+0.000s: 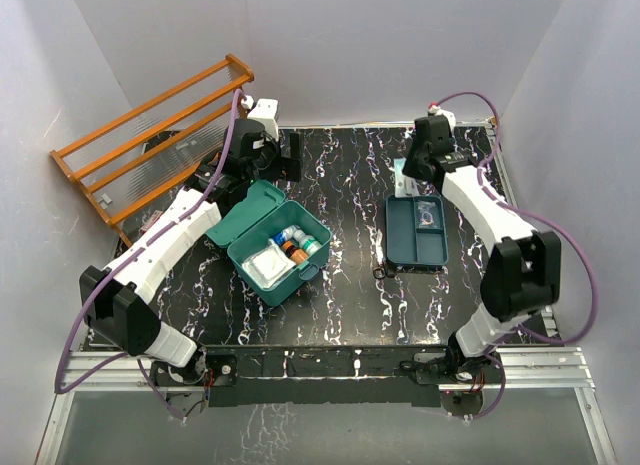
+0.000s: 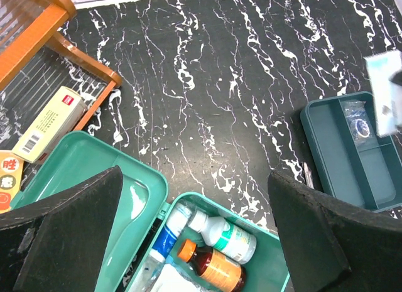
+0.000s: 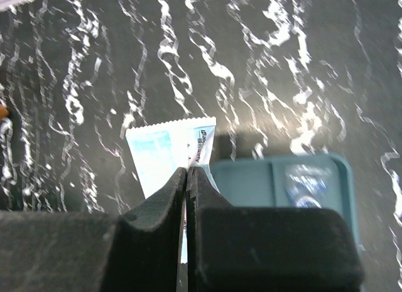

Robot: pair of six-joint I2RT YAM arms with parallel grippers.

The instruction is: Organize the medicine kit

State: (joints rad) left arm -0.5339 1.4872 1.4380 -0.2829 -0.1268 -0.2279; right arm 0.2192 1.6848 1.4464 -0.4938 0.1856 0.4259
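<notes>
The medicine kit (image 1: 248, 210) sits open on the left half of the tabletop (image 1: 350, 305), turned at an angle, with its lid thrown back toward the far-left corner. Inside it lie bottles (image 2: 223, 238) and a white packet. A shallow divided tray (image 1: 405, 235) rests on the right half.

The right gripper (image 3: 187, 173), near the far edge just beyond the tray, has its fingers (image 3: 151, 210) clenched on a pale blue-and-white sachet (image 3: 166, 154). They catch it well in from its edges. The left gripper (image 2: 195, 179) hangs over the kit's far side with its fingers (image 2: 75, 216) spread wide, grasping nothing.

The likely trouble lies in that pinch. A flat, slick sachet can twist or slide free on a quick swing, and it would then land on the bare tabletop between tray and kit.

The left arm also stands close above the kit. A right arm reaching across to the box may brush it.

The kit's free space looks small, so a sachet released high could settle on top of the bottles or catch on the rim. That would later keep the lid from shutting. Boxes still lying by the orange rack (image 2: 94, 64) at the far-left corner will need room too.
</notes>
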